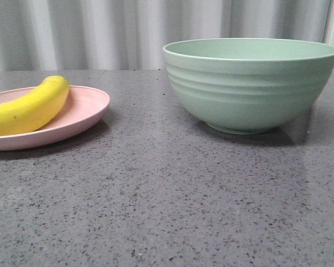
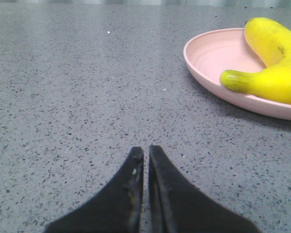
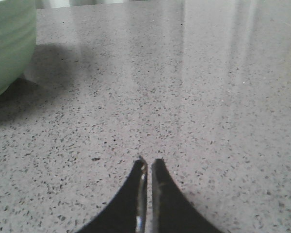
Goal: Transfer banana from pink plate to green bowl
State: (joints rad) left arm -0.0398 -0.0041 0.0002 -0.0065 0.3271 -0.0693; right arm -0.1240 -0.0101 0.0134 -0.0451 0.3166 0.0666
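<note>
Two grippers, left and right, hover low over the speckled counter, jaws pressed nearly together, holding nothing. Front view: the banana lies on the pink plate at nine o'clock, the green bowl well apart at two.

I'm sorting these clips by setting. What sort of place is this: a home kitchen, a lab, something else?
Probably a staged test bench rather than a kitchen: a bare grey speckled stone-look tabletop, a plain pale pleated curtain as backdrop, and only a glossy yellow plastic-looking banana, shallow pink plate and ridged mint-green bowl set out.
</note>
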